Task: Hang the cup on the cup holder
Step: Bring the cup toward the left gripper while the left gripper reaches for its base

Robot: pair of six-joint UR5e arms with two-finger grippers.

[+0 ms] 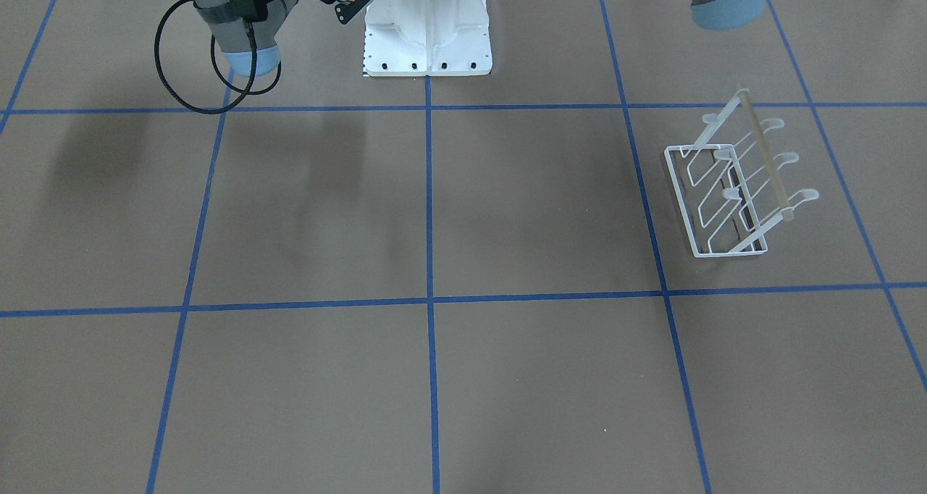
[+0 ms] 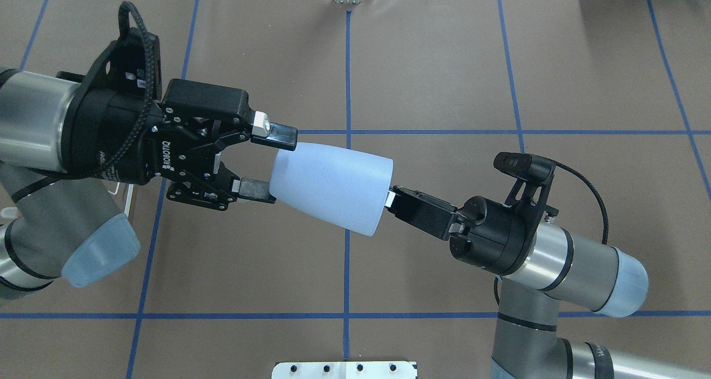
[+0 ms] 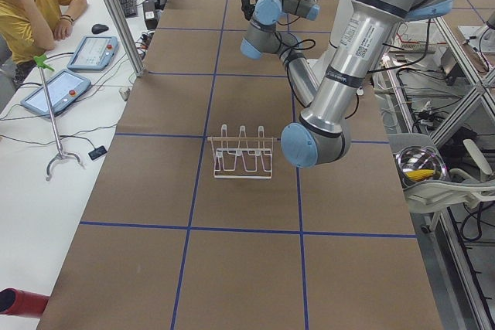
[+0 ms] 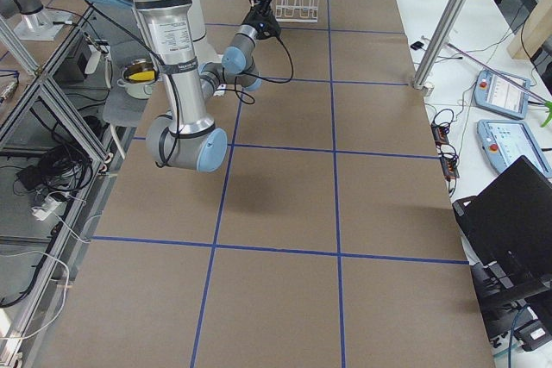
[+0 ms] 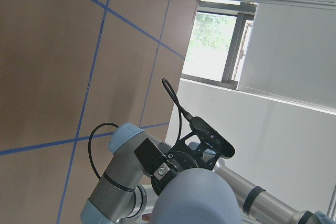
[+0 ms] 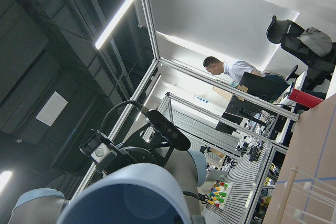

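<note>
Closest, in the overhead view, the left arm reaches in level from the left edge, its wrist pointing toward the middle; the left pincer (image 2: 284,167) is spread wide, its fingers (image 2: 284,136) straddling the narrow closed end of the cup (image 2: 333,187); whether they press on it I cannot tell. The right arm rises from the lower right and slants toward the cup; the right pincer (image 2: 391,198) is clamped on the cup's rim. The cup is held aloft over the worktop (image 1: 543,392), lying on its side, long axis running arm to arm, base toward the left pincer, mouth toward the right. The cup holder (image 1: 731,192) stands upright on the worktop on the robot's left side.
</note>
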